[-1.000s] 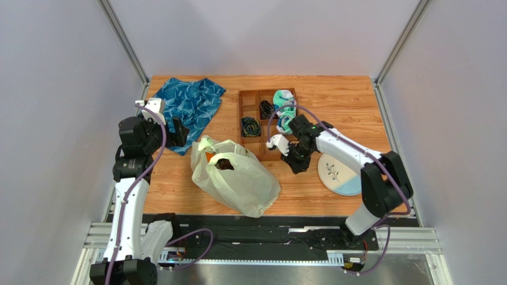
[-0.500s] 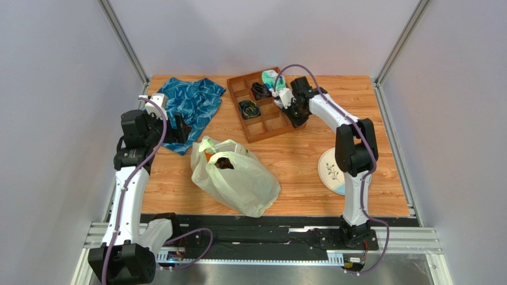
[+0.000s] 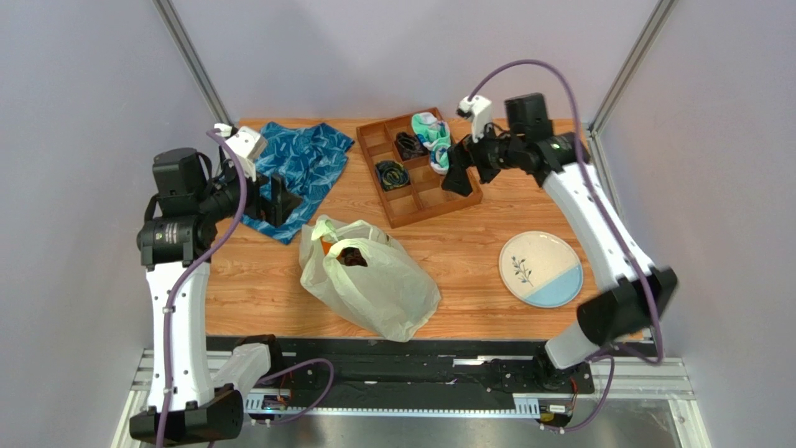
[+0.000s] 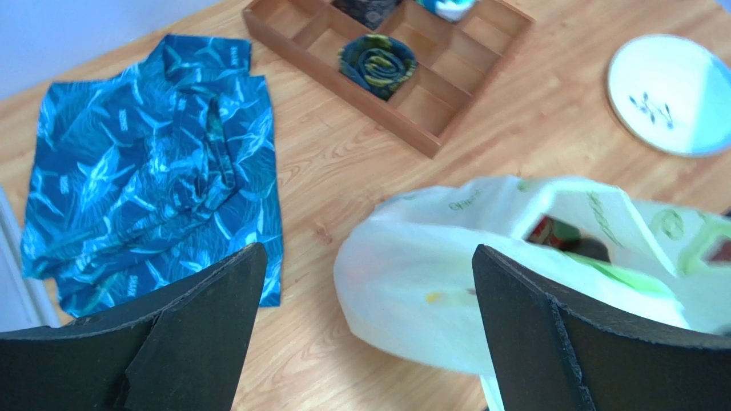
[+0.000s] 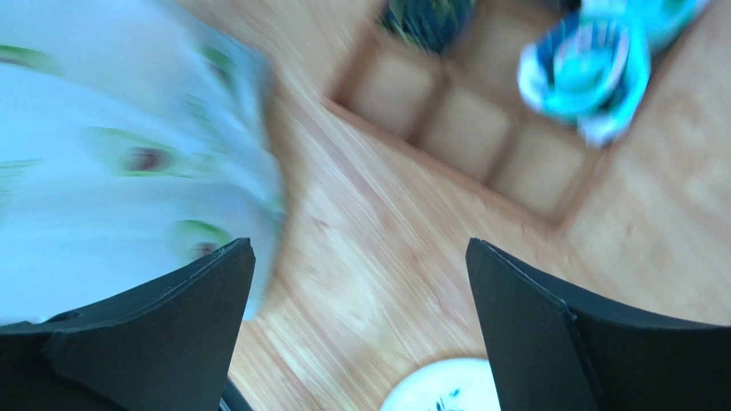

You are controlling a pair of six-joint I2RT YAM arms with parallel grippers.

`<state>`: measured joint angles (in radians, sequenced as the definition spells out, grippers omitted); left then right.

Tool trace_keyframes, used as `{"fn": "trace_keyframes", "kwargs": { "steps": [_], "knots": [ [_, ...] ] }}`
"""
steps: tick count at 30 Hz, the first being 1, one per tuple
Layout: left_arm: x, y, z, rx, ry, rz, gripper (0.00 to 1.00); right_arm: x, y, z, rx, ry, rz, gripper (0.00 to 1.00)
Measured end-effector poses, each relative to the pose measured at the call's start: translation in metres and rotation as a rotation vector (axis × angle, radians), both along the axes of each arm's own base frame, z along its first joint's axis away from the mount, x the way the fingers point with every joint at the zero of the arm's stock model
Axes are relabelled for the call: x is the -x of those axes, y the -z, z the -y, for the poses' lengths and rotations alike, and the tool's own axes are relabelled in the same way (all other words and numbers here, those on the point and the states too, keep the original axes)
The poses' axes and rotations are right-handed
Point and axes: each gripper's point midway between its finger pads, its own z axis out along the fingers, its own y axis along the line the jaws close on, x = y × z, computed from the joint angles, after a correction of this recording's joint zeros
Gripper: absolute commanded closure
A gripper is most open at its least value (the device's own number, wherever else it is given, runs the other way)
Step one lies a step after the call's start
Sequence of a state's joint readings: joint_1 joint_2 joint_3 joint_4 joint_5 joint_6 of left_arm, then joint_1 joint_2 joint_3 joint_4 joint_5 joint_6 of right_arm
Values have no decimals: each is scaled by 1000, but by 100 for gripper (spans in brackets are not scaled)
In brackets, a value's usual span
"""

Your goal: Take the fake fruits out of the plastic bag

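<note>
Nothing is out yet. The fake fruits [image 3: 351,256] are all sitting inside the large crinkly pale yellowish translucent plastic bag [image 3: 374,285], a dark clump and a sliver of orange peeking up through its mouth.

The left gripper [image 3: 282,203] is hovering just off the bag's far-left side, over the edge of the rumpled blue patterned cloth [image 3: 299,161] there. Its fingers are spread wide with nothing between them.

The right gripper [image 3: 455,177] is hanging well beyond the bag's far-right side, above the brown wooden compartment tray [image 3: 437,211]. Its fingers are also standing apart and empty, though its own camera is blurring badly.

Here is what the next move is turning on. The bag is lying with its long axis running from the open, handled mouth at its far-left end to the closed, bulging bottom at its near-right end. The mouth is pointing towards the left gripper, which looks much the nearer of the two. From the left wrist view, the opening is lying ahead and to the right of the fingers, with red and dark fruit showing inside.

The round white-and-blue plate [image 3: 551,289] is resting off the bag's right side.
</note>
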<state>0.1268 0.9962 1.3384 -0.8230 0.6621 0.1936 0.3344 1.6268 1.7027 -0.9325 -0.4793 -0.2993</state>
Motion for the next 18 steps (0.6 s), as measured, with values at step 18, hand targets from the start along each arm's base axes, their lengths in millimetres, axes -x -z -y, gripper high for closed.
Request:
{"fn": "trace_keyframes", "kwargs": {
  "steps": [18],
  "knots": [
    [108,24,49,-132,495,-13,3,120,-132,-137,-293,-638,252,0]
  ]
}}
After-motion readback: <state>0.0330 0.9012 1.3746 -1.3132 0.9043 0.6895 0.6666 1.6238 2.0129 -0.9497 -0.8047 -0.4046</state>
